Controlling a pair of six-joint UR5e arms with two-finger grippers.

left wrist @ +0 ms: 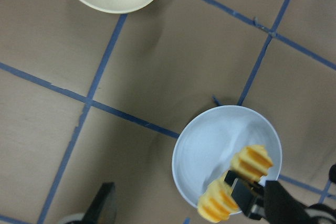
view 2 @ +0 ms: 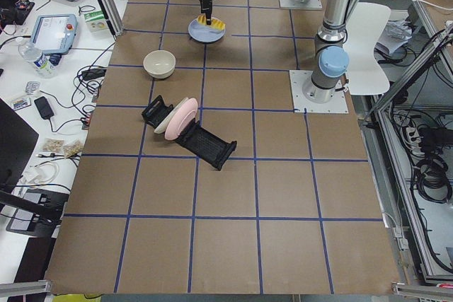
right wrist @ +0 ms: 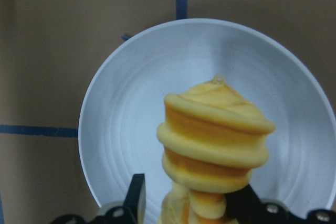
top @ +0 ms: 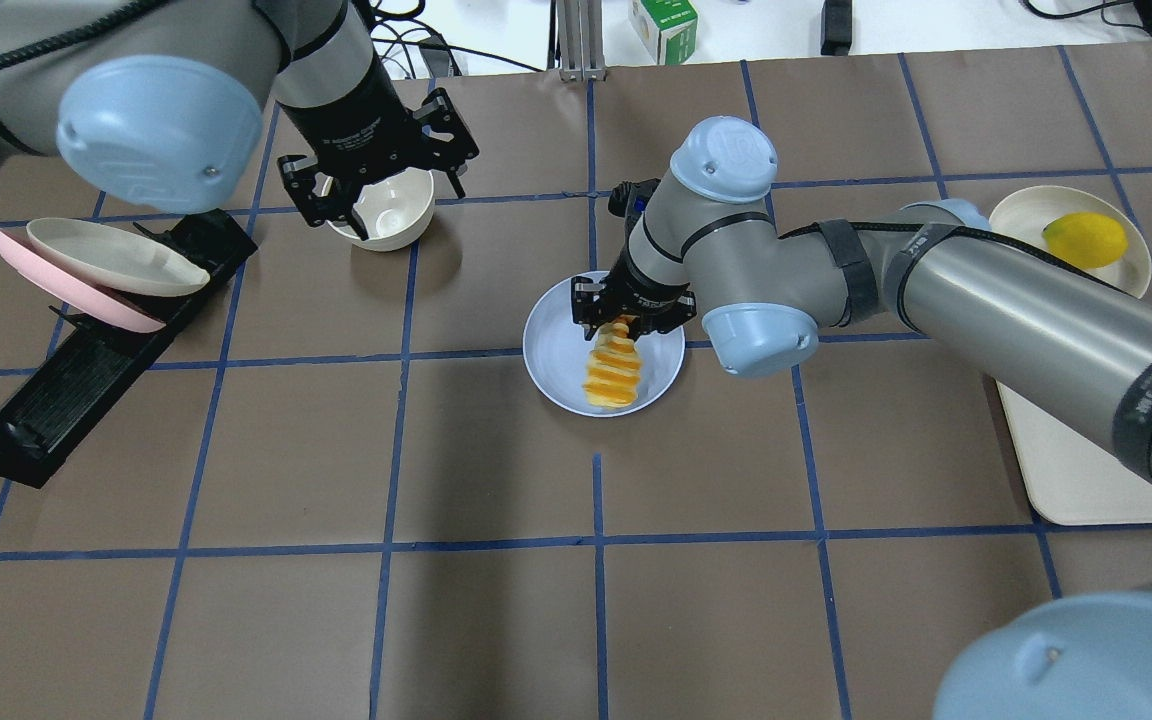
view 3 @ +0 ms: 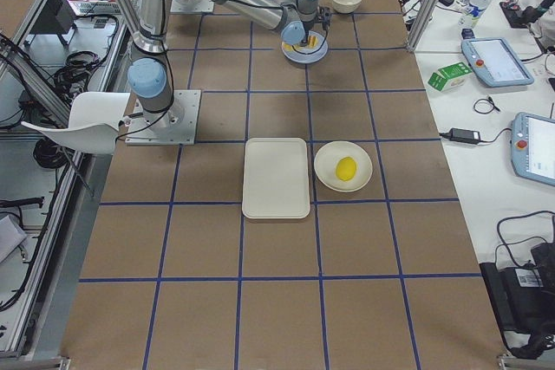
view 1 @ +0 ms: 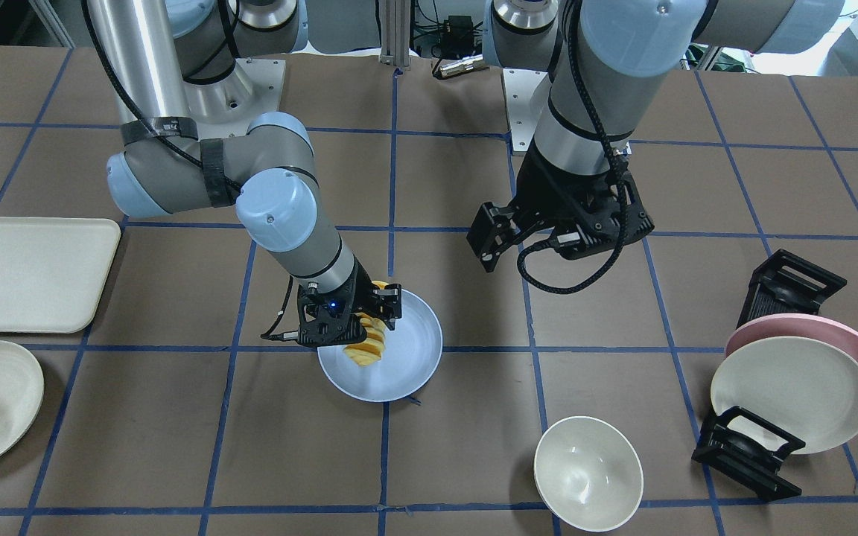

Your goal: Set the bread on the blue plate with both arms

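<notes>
Right gripper (top: 626,322): jaws opening around the bread (top: 613,368), partway along the loaf. The loaf hangs tilted, and its longer free end points down over the blue plate (top: 556,350).

Bread sits inside the plate's rim in both the overhead and right wrist views. Cannot tell whether the low end touches the plate surface.

Left gripper (top: 386,190): jaws wide open, holding nothing. It hovers above bare table, well apart from the plate.

Progress, as judged: the carry looks essentially done, with the bread over its target. What is left is to lower it if needed, finish opening the right jaws so the loaf lies flat, and lift clear. The left arm has no contact with bread or plate here.
</notes>
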